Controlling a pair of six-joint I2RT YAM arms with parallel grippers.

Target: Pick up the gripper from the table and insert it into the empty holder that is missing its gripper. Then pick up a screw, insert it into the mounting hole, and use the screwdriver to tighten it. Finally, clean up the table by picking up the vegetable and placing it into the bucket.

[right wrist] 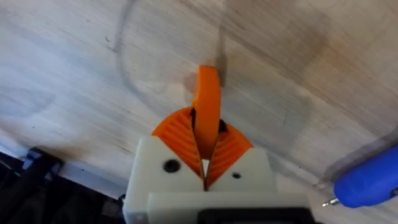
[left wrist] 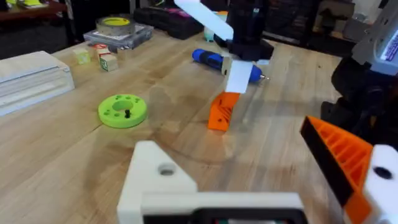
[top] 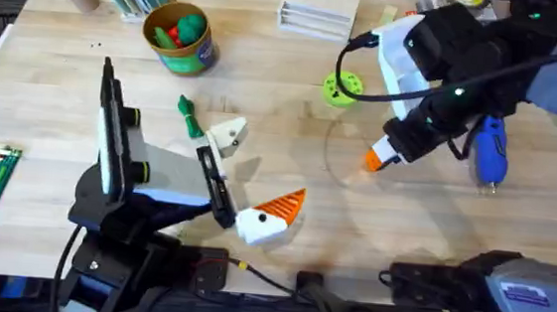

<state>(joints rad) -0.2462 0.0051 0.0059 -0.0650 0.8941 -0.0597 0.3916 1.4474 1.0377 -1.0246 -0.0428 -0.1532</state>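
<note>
Here the bucket (top: 180, 39) held red and green toys. The right gripper (right wrist: 205, 163) pinched the orange wedge (right wrist: 208, 109); the left gripper (top: 253, 179) was spread wide.

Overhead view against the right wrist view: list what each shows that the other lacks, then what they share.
Overhead alone: the bucket, the vegetable, the green ring-shaped disc and the left gripper with its bare white holder.

Right wrist alone: the ribbed orange pads up close, shut on the orange wedge.

Shared: the right gripper, the blue screwdriver and the wooden table.
</note>
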